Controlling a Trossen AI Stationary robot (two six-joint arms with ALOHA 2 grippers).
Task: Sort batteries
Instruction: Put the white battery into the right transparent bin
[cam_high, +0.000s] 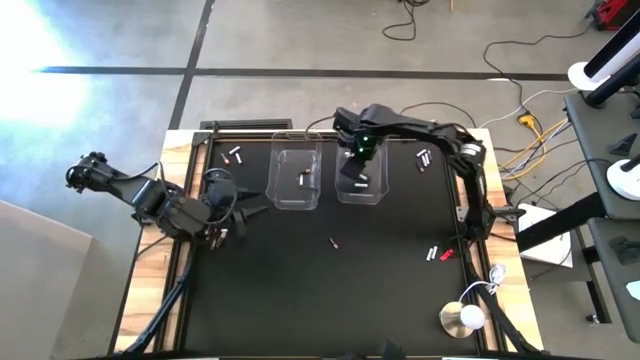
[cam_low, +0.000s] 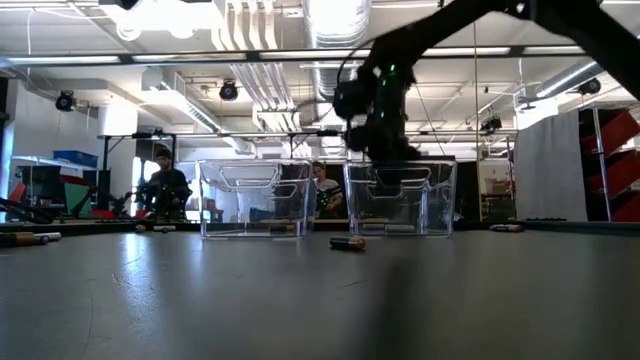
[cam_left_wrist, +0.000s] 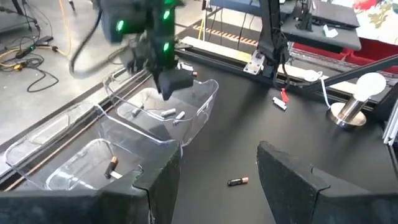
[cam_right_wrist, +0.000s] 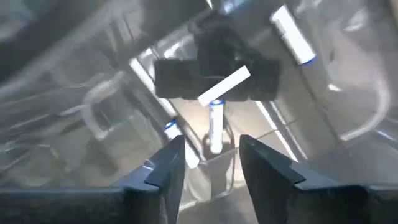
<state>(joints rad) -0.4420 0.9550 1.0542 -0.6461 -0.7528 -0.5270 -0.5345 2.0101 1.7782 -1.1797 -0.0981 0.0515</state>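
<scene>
Two clear bins stand side by side at the far middle of the black mat: the left bin (cam_high: 295, 180) holds dark batteries (cam_left_wrist: 112, 167), the right bin (cam_high: 362, 175) holds silvery-white batteries (cam_left_wrist: 165, 113) (cam_right_wrist: 214, 124). My right gripper (cam_high: 358, 168) (cam_right_wrist: 211, 163) hangs over the right bin, pointing down, open, with nothing between its fingers. My left gripper (cam_high: 225, 205) (cam_left_wrist: 217, 180) waits open at the mat's left side, also with nothing in it. One dark battery (cam_high: 334, 242) (cam_left_wrist: 237, 182) lies on its side mid-mat.
Loose batteries lie at the far left (cam_high: 236, 155), the far right (cam_high: 423, 158) and the right side (cam_high: 437, 254) of the mat. A small lamp with a round white bulb sits at the near right corner. People sit in the room beyond the bins in the low view.
</scene>
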